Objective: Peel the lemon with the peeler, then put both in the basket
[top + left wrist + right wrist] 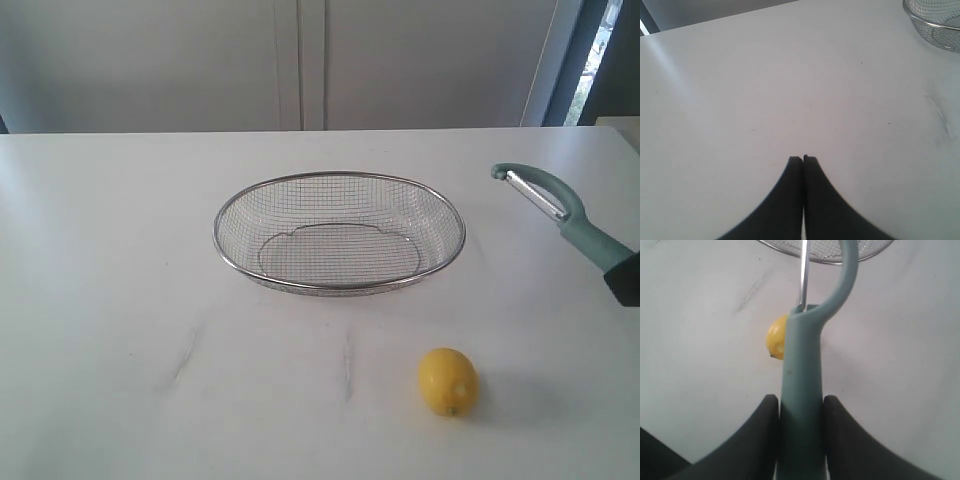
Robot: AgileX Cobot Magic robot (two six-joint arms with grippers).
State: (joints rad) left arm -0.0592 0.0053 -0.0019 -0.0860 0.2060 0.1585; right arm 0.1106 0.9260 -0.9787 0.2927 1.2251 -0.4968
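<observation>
1. Lemon (pixel 448 381) is seen lying on the table (pixel 120 300), skin whole as far as can be told. It is ahead of and below the right gripper (pixel 800 401) and partly hidden behind the tool in the right wrist view.
2. The teal handle of the peeler (pixel 801 390) is clamped between the right gripper's jaws. Its head and blade are pointed forward, away from the gripper; it is held clear of the table and apart from the lemon.
3. Nothing is held by the left gripper (pixel 803 159): its jaws are pressed together over bare table, well away from the lemon.
4. Nothing is seen in the basket (pixel 340 289), which is set beyond the lemon from the right gripper.
5. Progress, as judged: the peeler pickup is done. The lemon is not yet steadied, peeling is not begun, and both placements are left.
</observation>
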